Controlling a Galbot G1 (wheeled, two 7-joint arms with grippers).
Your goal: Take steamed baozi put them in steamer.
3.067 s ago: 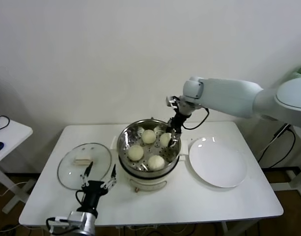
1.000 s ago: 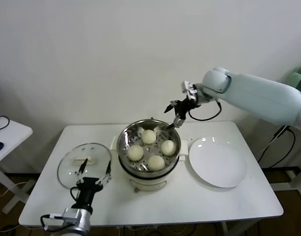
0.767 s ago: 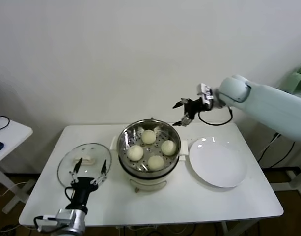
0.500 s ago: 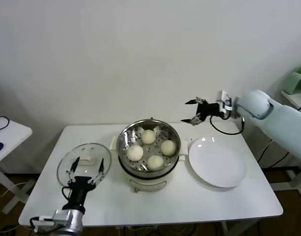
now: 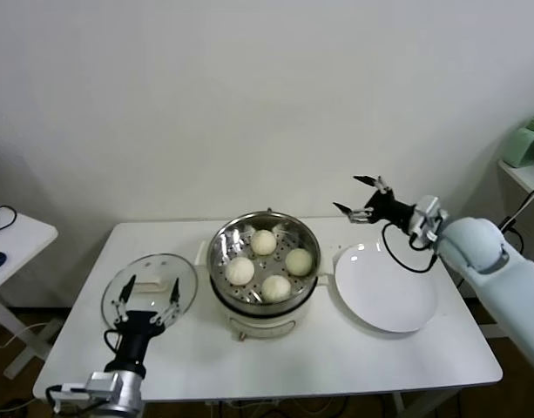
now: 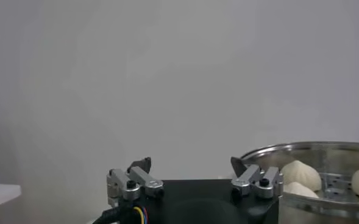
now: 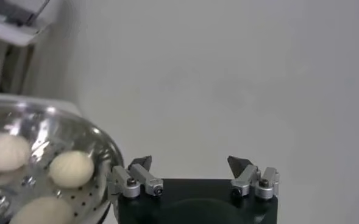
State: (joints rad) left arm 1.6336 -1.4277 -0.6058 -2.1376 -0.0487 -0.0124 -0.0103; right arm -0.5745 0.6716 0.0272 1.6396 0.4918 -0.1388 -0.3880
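Note:
Several cream-white steamed baozi (image 5: 264,241) lie on the perforated tray inside the steel steamer (image 5: 221,242) at the table's middle. My right gripper (image 5: 346,193) hangs open and empty in the air, to the right of the steamer and above the plate's far edge. Its wrist view shows the open gripper (image 7: 190,161) with the steamer (image 7: 75,134) and a baozi (image 7: 71,168) off to one side. My left gripper (image 5: 150,292) stands open and empty at the front left, over the glass lid's near side. In its wrist view the gripper (image 6: 190,164) sits beside the steamer (image 6: 325,149) and a baozi (image 6: 301,173).
A round glass lid (image 5: 166,266) with a white handle lies left of the steamer. A flat white plate (image 5: 386,287) lies to its right. A small side table (image 5: 14,235) stands at far left, and a green object (image 5: 528,139) on a shelf at far right.
My right arm has swung away from the steamer's back rim, out to the right over the plate's far edge, opening wider. My left gripper has drifted slightly left and back.

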